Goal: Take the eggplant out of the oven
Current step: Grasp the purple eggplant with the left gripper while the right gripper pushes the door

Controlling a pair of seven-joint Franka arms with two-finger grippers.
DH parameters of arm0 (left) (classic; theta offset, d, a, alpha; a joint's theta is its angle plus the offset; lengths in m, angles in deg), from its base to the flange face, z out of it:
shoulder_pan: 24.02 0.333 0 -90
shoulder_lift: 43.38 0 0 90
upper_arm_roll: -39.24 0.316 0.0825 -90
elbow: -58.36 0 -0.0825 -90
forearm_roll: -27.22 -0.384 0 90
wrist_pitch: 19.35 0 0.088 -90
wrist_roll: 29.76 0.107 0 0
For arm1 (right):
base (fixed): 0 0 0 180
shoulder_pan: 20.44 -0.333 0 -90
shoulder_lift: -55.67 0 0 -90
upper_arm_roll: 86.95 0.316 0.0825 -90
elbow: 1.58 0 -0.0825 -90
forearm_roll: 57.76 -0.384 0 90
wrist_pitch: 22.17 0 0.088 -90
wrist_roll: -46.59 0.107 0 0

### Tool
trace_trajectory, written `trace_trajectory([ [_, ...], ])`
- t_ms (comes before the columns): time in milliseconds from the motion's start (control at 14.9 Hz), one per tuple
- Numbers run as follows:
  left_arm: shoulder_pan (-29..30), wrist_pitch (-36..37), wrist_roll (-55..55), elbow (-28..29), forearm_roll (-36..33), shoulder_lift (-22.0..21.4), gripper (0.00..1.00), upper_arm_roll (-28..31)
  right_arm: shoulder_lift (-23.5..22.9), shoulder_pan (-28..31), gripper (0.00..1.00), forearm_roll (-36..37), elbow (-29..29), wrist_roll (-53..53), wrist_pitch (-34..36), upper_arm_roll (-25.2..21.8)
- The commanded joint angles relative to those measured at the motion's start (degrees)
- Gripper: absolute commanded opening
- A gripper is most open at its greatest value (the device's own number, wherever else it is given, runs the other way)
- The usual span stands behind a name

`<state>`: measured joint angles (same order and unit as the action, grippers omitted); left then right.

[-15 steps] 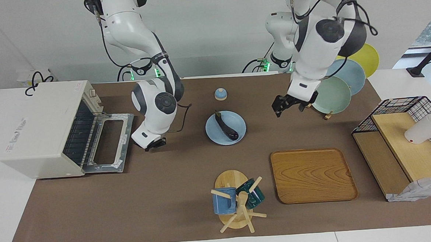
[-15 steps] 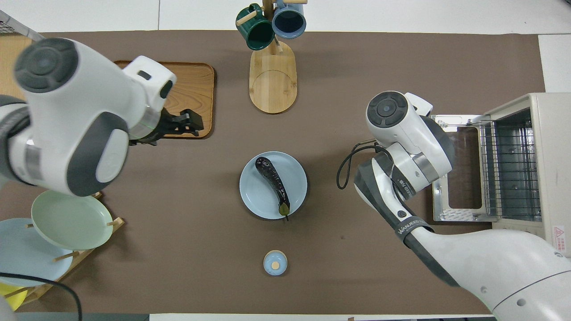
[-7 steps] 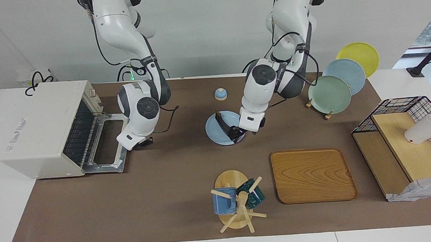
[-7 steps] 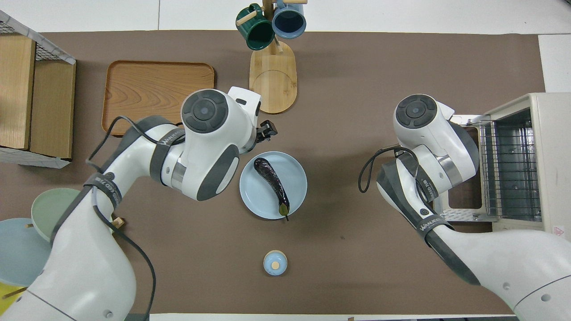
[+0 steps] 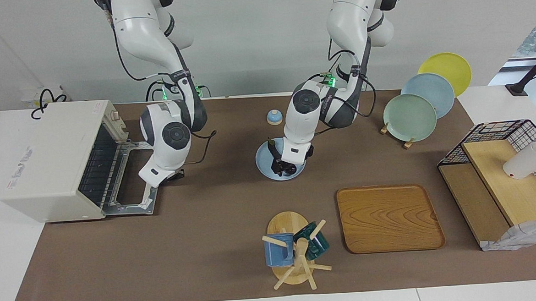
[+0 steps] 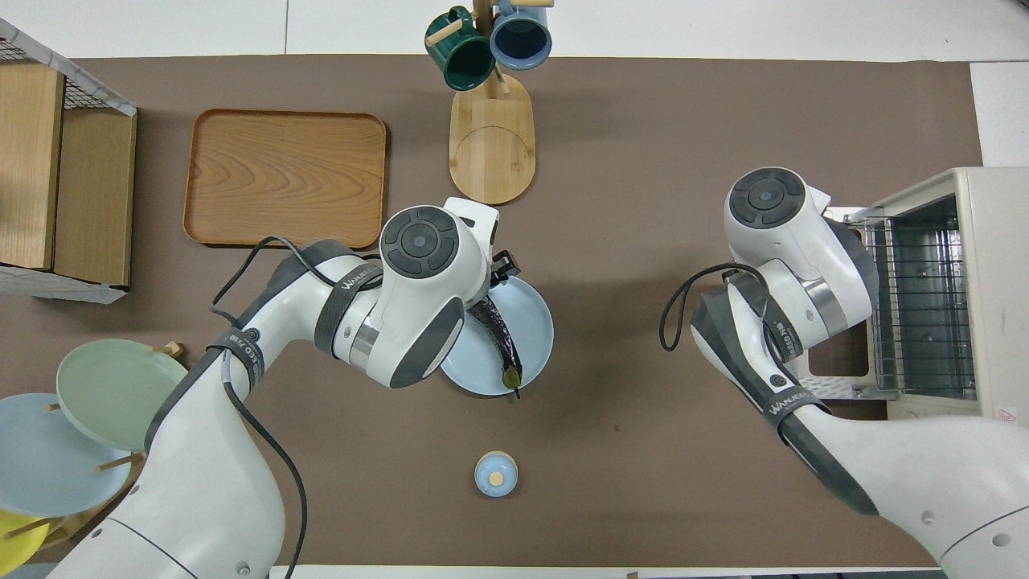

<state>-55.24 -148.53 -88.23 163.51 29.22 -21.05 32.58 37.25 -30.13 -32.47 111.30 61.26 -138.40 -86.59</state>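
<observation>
The eggplant [image 6: 500,342], dark purple and glossy, lies on a light blue plate [image 6: 534,322] in the middle of the table, outside the oven. My left gripper [image 5: 283,167] is low over the plate at the eggplant's end farther from the robots; its hand hides that end. The off-white oven [image 5: 52,157] stands at the right arm's end of the table with its door [image 5: 134,176] dropped open and its wire rack [image 6: 920,297] bare. My right gripper [image 5: 165,176] hangs beside the open door's edge, holding nothing that shows.
A small blue bell [image 5: 274,117] sits nearer to the robots than the plate. A wooden tray [image 5: 388,217] and a mug tree [image 5: 294,250] lie farther out. A plate rack [image 5: 413,115] and a wire basket shelf [image 5: 503,175] stand at the left arm's end.
My left arm swung in from beside the plate rack and came down onto the eggplant's plate. My right gripper drifted toward the oven door. The eggplant has not moved.
</observation>
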Motion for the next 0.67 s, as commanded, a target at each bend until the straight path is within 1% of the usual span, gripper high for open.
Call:
trace_trajectory([
  [0, -1.3, -0.4, -0.6, 3.3, 0.8, -2.7, 1.00, 0.9, 4.4, 2.0, 0.00, 1.4, 0.9, -4.7, 2.6, 0.9],
  [134, -1.3, -0.6, -0.7, 3.8, 0.8, -2.8, 1.00, 0.8, 7.1, 4.1, 0.00, 1.4, 1.0, -7.7, 4.3, 1.0],
  [268, -1.3, -1.0, -0.5, 4.0, 0.9, -2.9, 0.95, 0.8, 10.3, 6.4, 0.00, 1.3, 1.1, -12.8, 6.4, 1.0],
  [335, -1.3, -1.1, -0.5, 4.4, 0.8, -2.9, 0.94, 0.8, 11.7, 8.6, 0.00, 1.3, 1.1, -16.0, 6.7, 1.0],
  [469, -1.4, -1.8, -0.8, 4.8, 0.8, -2.9, 0.85, 0.8, 13.5, 11.3, 0.00, 1.1, 1.0, -20.9, 6.5, 1.0],
  [535, -2.2, -2.6, -0.9, 5.4, 0.9, -3.1, 0.84, 0.9, 14.2, 12.3, 0.00, 1.1, 1.0, -22.1, 6.6, 1.0],
  [602, -2.5, -3.8, -1.0, 6.1, 0.9, -3.3, 0.79, 0.9, 14.8, 13.1, 0.00, 0.7, 0.9, -23.4, 6.7, 1.0],
])
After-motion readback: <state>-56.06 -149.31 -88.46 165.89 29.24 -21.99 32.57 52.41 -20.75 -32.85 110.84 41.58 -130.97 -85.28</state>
